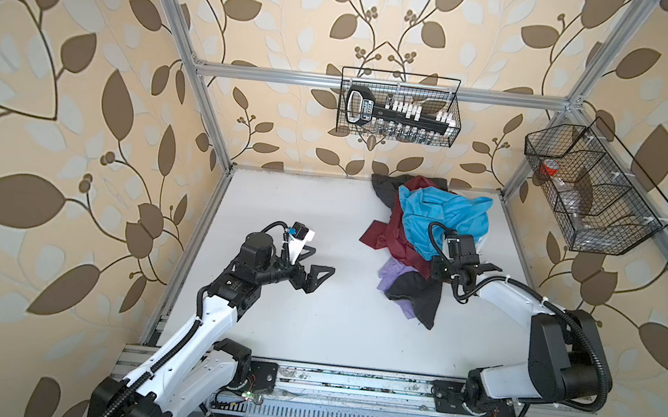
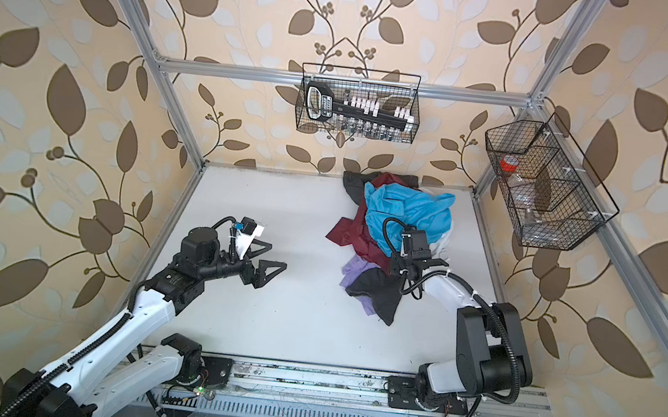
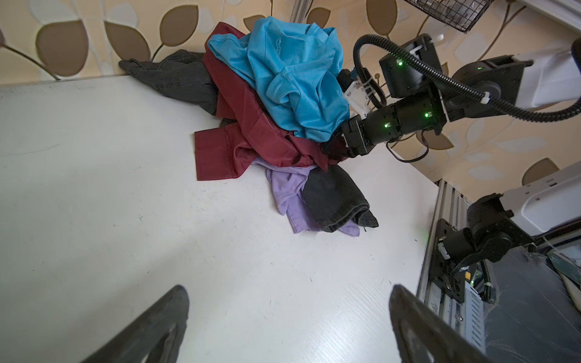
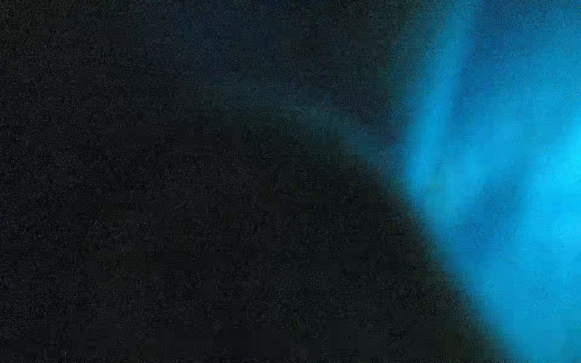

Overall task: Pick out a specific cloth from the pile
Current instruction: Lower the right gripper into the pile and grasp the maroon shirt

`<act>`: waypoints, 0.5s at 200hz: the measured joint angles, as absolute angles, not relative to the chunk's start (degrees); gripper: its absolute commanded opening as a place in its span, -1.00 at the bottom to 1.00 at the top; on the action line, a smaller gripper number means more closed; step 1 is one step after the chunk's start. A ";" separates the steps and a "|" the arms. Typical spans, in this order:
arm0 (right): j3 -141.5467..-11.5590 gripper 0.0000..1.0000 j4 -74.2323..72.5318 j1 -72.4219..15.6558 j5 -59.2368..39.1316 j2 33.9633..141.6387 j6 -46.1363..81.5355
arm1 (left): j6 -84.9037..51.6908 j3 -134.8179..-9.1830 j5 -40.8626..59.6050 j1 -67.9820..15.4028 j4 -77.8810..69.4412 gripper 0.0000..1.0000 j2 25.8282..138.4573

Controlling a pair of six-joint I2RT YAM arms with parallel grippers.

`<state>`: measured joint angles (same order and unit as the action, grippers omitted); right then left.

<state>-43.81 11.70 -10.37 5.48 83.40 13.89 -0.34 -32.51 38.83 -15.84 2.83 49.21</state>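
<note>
The pile (image 1: 425,243) lies at the back right of the white table in both top views. In it, the dark maroon cloth (image 1: 384,235) (image 3: 251,138) spreads under a turquoise-blue garment (image 1: 444,216) (image 3: 289,69). A lavender piece (image 1: 392,275) and a dark grey one (image 1: 420,297) lie at the pile's near edge. My right gripper (image 3: 331,148) is pushed into the pile at the maroon cloth, just under the blue garment's edge; its fingertips are buried. The right wrist view is dark, with blurred blue fabric (image 4: 503,188). My left gripper (image 1: 324,259) (image 3: 288,289) hovers open and empty left of the pile.
A wire basket (image 1: 400,107) with a tool rack hangs on the back wall. Another wire basket (image 1: 593,188) hangs on the right frame. Aluminium posts edge the white table (image 1: 292,318). A metal rail (image 1: 349,382) runs along the front.
</note>
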 measured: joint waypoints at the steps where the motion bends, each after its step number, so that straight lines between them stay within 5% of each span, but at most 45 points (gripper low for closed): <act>1: -43.81 -0.63 11.73 -10.37 5.50 83.37 13.87 | -0.34 -32.51 38.83 -15.84 2.83 0.98 49.21; 19: -43.75 -1.00 11.77 -10.39 6.13 82.65 14.33 | -0.34 -32.51 38.81 -15.84 2.83 0.98 49.21; 100: -44.14 -1.00 15.70 -10.79 8.23 65.89 14.55 | -0.34 -32.49 38.57 -16.23 2.83 0.98 48.01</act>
<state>-44.14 15.70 -10.79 8.23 65.89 14.55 -0.34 -32.49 38.57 -16.23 2.83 48.01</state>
